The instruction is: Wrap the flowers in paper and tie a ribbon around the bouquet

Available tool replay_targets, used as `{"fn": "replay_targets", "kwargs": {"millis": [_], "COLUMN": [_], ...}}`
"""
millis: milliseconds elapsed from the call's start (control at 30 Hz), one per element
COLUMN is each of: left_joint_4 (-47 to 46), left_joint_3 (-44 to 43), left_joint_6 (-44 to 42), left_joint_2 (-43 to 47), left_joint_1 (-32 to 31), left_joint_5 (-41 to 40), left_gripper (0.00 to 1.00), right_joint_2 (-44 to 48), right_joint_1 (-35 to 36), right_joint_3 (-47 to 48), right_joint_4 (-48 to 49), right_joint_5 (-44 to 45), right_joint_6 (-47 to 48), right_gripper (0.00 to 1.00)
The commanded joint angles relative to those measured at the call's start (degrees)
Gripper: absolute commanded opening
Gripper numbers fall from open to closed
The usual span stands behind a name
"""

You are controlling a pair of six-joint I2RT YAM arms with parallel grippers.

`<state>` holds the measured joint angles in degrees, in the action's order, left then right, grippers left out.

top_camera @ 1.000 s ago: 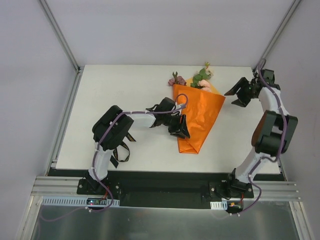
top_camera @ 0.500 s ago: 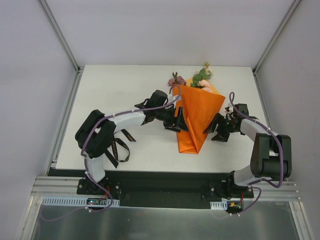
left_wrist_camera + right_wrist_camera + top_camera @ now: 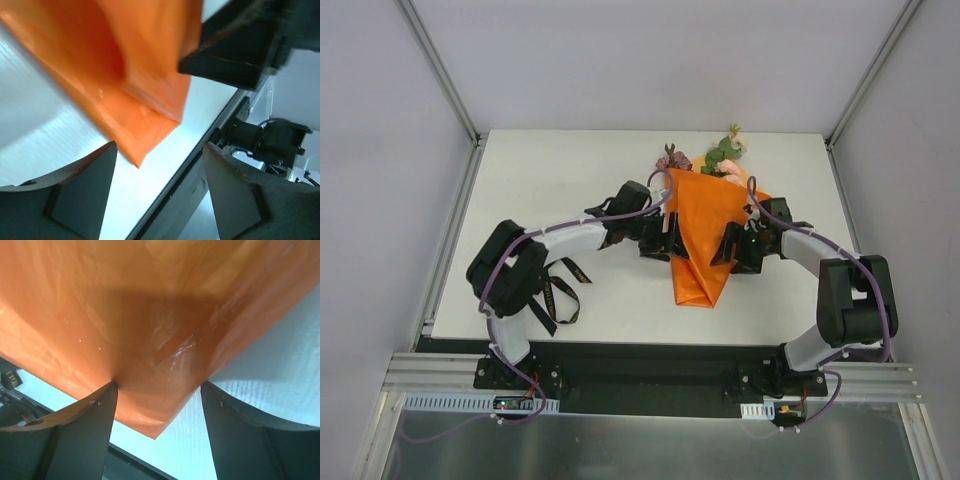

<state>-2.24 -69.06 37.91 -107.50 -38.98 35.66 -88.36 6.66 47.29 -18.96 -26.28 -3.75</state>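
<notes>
The white table [image 3: 550, 180] is the biggest thing here, and everything lies on it. The two arms reach in from the near edge. The left arm [image 3: 565, 238] stretches toward the middle, and the right arm [image 3: 848, 300] bends in from the right side. The bouquet [image 3: 708, 225] lies a little right of the middle of the table. It is a cone of bright orange paper [image 3: 720, 205]. The wide end points to the far edge and the pointed tip points to the near edge. The flowers [image 3: 725, 155] peek out of the wide end, close to the far edge. They are pink and dusty purple, with green leaves. The black ribbon [image 3: 560, 298] lies loose near the left part of the near edge. It is beside the left arm and partly hidden under it, well apart from the bouquet. The left gripper [image 3: 670, 240] is at the left side of the cone. Its fingers [image 3: 82, 192] are apart, with the orange tip showing between them and not pinched. The right gripper [image 3: 732, 248] is at the right side of the cone. Its fingers [image 3: 82, 435] are apart too, and the orange paper fills the gap between them.
</notes>
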Motion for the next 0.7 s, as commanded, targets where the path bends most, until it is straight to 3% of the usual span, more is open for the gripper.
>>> {"fn": "replay_targets", "kwargs": {"millis": [0,133,300,500,667], "left_joint_4": [-1.45,-3.73,-7.94,-11.2,-12.52], "left_joint_3": [3.58,-1.77,-12.75,-13.57,-11.99], "left_joint_6": [0.75,3.22,6.29,5.77,4.8], "left_joint_2": [10.82,8.46,-5.51,-12.55,-14.31], "left_joint_1": [-1.27,-1.19,-1.1,0.83,2.59], "left_joint_5": [-3.23,0.19,5.21,5.21,6.26], "left_gripper": [0.65,0.53,0.23,0.02,0.0], "right_joint_2": [-1.99,-2.17,-3.05,-2.52,-1.03], "right_joint_1": [3.27,5.47,6.35,6.53,6.53], "right_joint_3": [2.28,2.72,3.95,5.01,5.53], "right_joint_4": [-2.92,-4.15,-5.29,-6.7,-7.93], "right_joint_5": [4.66,7.81,8.79,8.97,8.88], "right_joint_6": [2.6,3.04,3.48,3.48,3.31], "right_gripper": [0.71,0.71,0.71,0.7,0.7]}}
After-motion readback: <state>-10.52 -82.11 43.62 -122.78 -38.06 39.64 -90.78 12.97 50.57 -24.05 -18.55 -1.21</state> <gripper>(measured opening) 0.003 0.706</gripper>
